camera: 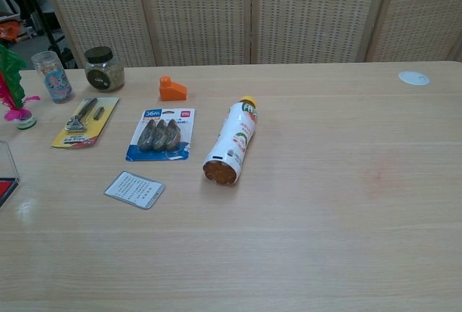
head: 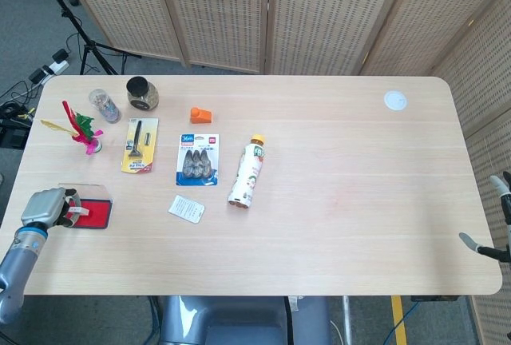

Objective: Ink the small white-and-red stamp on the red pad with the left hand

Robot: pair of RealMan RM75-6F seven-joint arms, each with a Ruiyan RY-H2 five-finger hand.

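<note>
Firstly, from the head view, the left hand [head: 44, 206] is seen at the left edge of the table [head: 359, 201], with its fingers curled around the small white-and-red stamp [head: 76, 211], which is held over the left part of the red pad [head: 92, 215]; whether the stamp touches the ink surface cannot be told, because the stamp is small and partly covered by the fingers. A clear lid [head: 84, 191] is seen standing open at the far side of the pad. The right hand [head: 489, 221] is cut off by the right border of the picture, and only two light grey fingertips are shown beyond the table edge; they are apart and nothing is seen between them, but the rest of the hand is hidden. Further on the table a bottle [head: 247, 172] is laid on its side, and near it a blister pack [head: 197, 160] and a small white card [head: 186, 208] are placed. In the chest view, neither hand is shown. Only a red corner of the pad [camera: 6, 189] and a part of the clear lid [camera: 7, 159] are visible at the left border, so the stamp is not seen there. The bottle [camera: 232, 142], the blister pack [camera: 162, 134] and the card [camera: 134, 189] are shown clearly.
</note>
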